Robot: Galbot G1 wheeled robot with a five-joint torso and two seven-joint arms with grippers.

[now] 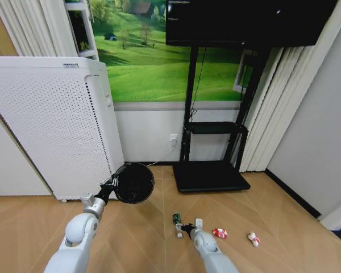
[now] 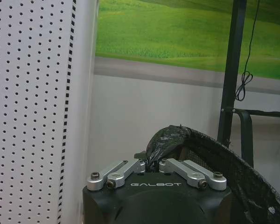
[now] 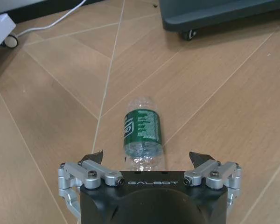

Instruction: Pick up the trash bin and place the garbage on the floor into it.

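In the head view, the left gripper (image 1: 112, 183) is sitting left of centre, its fingers closed tight on the rim of the trash bin (image 1: 133, 182), which is hanging tipped with its dark opening facing the camera. The left wrist view is showing those fingers pinched together on the bin's crumpled black liner (image 2: 165, 140), with the white perforated cabinet (image 2: 32, 107) close alongside. At the bottom centre of the head view, the right gripper (image 1: 187, 229) is reaching low over the floor (image 1: 284, 210). In the right wrist view its fingers (image 3: 94, 156) are standing spread wide, holding nothing, with the green bottle (image 3: 142, 133) lying on its side between them. Two red-and-white wrappers (image 1: 220, 232) (image 1: 253, 239) are lying on open parquet to the lower right. The black TV stand base (image 1: 209, 176) is sitting just above the bottle.
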